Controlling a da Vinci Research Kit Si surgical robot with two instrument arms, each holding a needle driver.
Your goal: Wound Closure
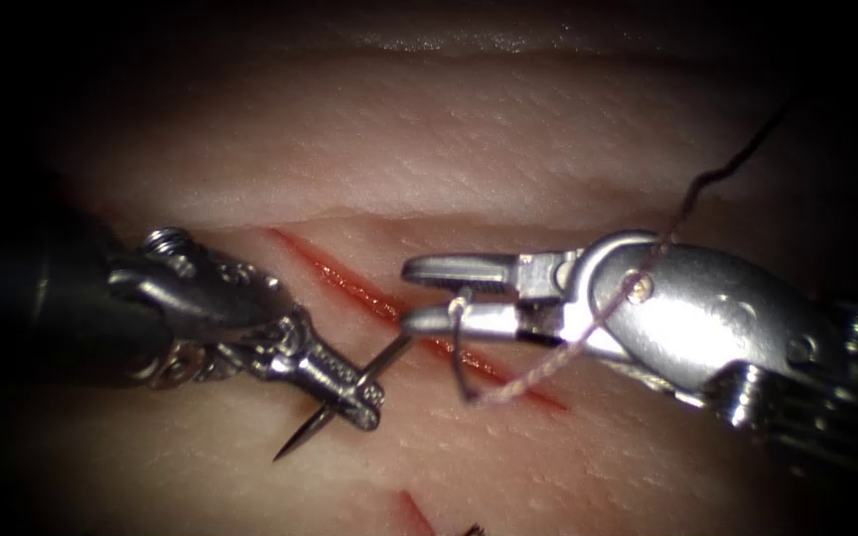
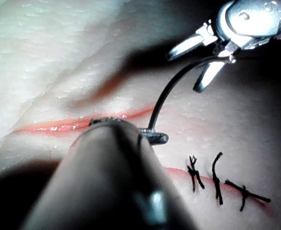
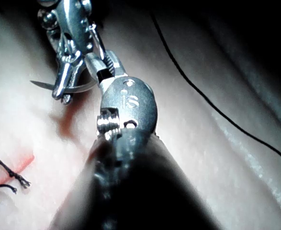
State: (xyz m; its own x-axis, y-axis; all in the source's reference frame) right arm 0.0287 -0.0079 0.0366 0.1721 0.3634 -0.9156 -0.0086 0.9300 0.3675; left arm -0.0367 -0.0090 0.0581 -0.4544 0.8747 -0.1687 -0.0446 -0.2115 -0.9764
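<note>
My left tool [image 1: 369, 407] is shut on the curved needle [image 1: 394, 355] a short way behind its point, just left of the red cut [image 1: 350, 288] in the tissue [image 1: 508, 149]. The needle is out of the tissue, its point aimed down and to the left. My right tool [image 1: 411, 295] stands open over the cut, with the needle's rear end between its jaws. In the left wrist view the needle [image 2: 166, 93] arcs from my left tool [image 2: 154, 138] up into the open right tool [image 2: 184, 72]. Thread [image 1: 538, 372] loops from the needle's rear end across the right tool.
A second cut [image 2: 178, 173] lies nearer the camera, closed with three dark knotted stitches [image 2: 217, 179]. The thread [image 3: 202, 96] trails away over the tissue on the right. A fold of tissue [image 1: 369, 210] runs just beyond the open cut.
</note>
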